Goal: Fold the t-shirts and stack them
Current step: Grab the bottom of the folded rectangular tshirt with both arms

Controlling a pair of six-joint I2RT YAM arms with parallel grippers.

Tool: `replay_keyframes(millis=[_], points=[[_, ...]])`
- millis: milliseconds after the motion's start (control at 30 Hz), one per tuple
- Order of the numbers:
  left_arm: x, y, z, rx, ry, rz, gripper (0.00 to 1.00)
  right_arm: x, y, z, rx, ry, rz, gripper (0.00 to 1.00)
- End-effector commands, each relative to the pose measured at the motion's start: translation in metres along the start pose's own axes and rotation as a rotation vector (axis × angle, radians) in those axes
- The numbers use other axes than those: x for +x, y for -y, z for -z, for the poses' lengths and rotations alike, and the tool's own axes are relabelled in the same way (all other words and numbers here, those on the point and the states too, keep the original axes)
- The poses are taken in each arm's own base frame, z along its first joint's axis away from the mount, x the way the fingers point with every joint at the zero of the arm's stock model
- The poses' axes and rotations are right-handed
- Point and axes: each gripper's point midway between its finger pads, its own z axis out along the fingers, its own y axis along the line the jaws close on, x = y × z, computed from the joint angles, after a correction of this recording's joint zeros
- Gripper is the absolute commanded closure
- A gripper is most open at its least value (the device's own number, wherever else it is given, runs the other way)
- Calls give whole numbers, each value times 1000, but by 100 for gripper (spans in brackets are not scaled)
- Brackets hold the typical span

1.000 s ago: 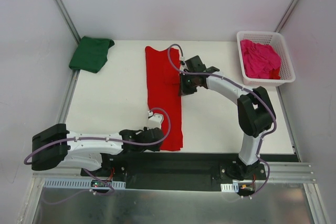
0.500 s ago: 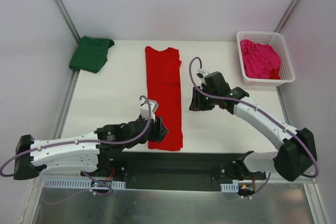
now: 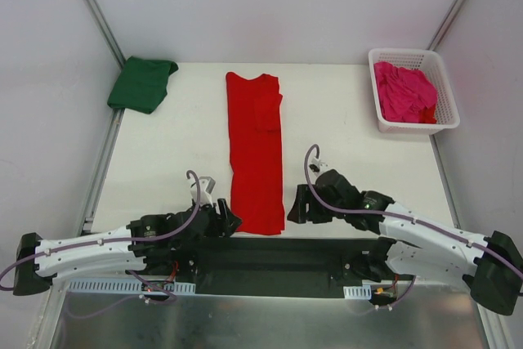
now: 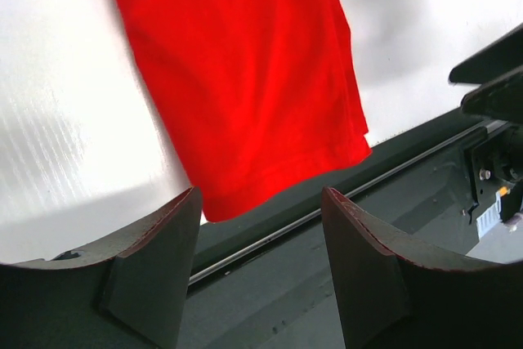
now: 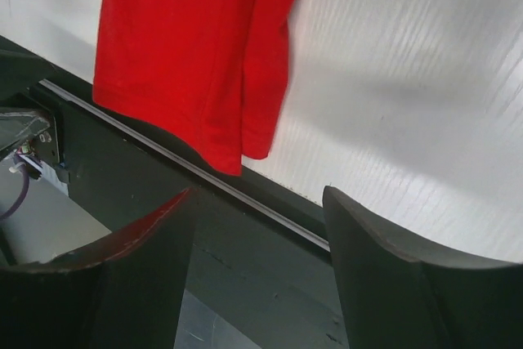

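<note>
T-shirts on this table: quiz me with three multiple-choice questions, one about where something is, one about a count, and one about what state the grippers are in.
1. Where is the pink shirt?
A in the white basket
B on the floor
C on a shelf

2. How many shirts are in view?
A two
B three
C five

3. How do the left gripper and right gripper stand?
A both shut on cloth
B one open, one shut
C both open, holding nothing

Answers:
1 A, it lies bunched inside the basket at the far right corner.
2 B, the pink one, plus a red shirt folded long in the middle and a green shirt at the far left.
3 C, each wrist view shows the fingers apart with nothing between them.
</note>
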Motion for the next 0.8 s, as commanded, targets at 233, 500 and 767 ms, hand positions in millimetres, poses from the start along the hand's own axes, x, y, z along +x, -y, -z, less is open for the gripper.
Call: replay_keyframes(millis=[233,500,767], points=[[12,-16,-7,-44,3,61,38,-5,-22,-29,-119,123,-145,32],[24,-33,-17,-86,11,107,35,7,-23,-51,-143,80,-196,33],[33,-34,-26,-90,-10,106,34,19,-21,-58,-144,46,-222,32]])
